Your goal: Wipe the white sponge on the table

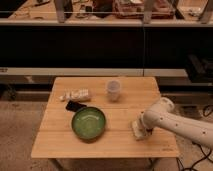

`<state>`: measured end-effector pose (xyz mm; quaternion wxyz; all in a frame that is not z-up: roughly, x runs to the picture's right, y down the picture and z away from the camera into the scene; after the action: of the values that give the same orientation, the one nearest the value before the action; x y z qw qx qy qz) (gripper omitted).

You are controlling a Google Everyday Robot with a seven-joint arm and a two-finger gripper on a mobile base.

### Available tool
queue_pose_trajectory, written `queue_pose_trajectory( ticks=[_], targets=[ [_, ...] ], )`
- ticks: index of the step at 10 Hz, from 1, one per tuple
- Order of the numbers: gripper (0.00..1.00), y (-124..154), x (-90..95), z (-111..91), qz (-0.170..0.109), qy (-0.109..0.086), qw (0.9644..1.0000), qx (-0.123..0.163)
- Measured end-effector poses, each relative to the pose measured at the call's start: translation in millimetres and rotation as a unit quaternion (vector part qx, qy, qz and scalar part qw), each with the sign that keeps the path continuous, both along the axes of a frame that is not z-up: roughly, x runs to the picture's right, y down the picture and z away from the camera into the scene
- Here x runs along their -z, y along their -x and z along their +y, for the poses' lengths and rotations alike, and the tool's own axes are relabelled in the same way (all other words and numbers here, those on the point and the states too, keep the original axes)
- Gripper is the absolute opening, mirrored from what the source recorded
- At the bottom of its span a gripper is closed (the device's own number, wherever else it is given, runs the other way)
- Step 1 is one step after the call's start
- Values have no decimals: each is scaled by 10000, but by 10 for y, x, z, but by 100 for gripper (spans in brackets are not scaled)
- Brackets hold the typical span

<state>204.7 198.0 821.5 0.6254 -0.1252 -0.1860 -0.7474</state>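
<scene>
Near edge, right side of the light wooden plank worktop: the small off-white rectangular sponge is held at the tip of the white arm. The gripper holds it from above and the right; its fingers are hidden by the wrist housing but judged closed, gripping the sponge. The sponge's long axis runs roughly front to back, so a sideways stroke would sweep its broad face. Bare boards lie to its left as far as the round green bowl, which sits near and limits a long leftward pass. The right edge of the worktop is close.

Farther back: a small black flat object just beside the bowl, a white tube with markings, and a translucent white cup, all well apart from the sponge.
</scene>
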Motion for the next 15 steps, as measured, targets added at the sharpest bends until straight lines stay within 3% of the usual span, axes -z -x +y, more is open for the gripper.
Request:
queue_pose_trajectory(
  ticks=[3,5,7,10,12,13,15],
  targets=[
    [9,376,-240,-103,8,67,9999,124],
    [9,618,-256,-55,-113,114,9995,281],
    [9,882,-153,81,-377,156,9981,452],
    [9,1190,170,477,-938,259,9919,817],
    [9,1164,319,670,-1079,299,9889,972],
    [9,1024,378,752,-1039,320,9890,1004],
    [9,651,383,729,-759,299,9921,957]
  ],
)
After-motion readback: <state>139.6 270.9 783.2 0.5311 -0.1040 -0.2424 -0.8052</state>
